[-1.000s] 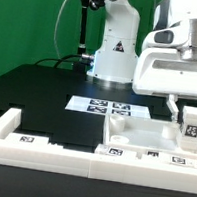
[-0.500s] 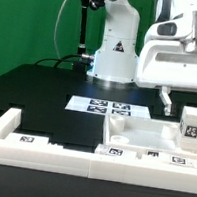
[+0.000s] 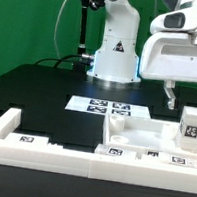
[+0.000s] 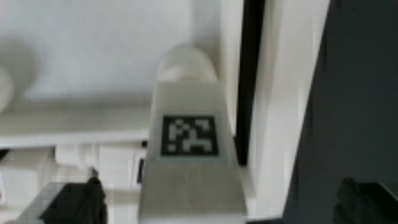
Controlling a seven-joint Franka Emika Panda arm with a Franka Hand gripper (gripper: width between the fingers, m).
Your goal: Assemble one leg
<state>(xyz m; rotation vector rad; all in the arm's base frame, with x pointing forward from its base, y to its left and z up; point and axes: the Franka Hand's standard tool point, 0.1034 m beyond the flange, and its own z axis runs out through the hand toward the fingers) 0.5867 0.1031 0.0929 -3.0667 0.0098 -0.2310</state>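
The leg (image 3: 192, 124), a short white post with a square tag on its side, stands upright at the near right corner of the wide white panel (image 3: 131, 141). My gripper (image 3: 190, 101) is above the leg, apart from it, with one finger (image 3: 170, 96) showing. In the wrist view I look down the leg (image 4: 192, 135), with its tag facing the camera. The two dark fingertips (image 4: 71, 205) stand wide apart on either side of it without touching. The gripper (image 4: 217, 205) is open and holds nothing.
The marker board (image 3: 107, 108) lies flat on the black table behind the panel. A white raised rail (image 3: 40, 144) runs along the front. The arm's white base (image 3: 114, 53) stands at the back.
The gripper, which was down around the leg a second ago, has opened and risen. The leg stays upright in the same place on the panel.
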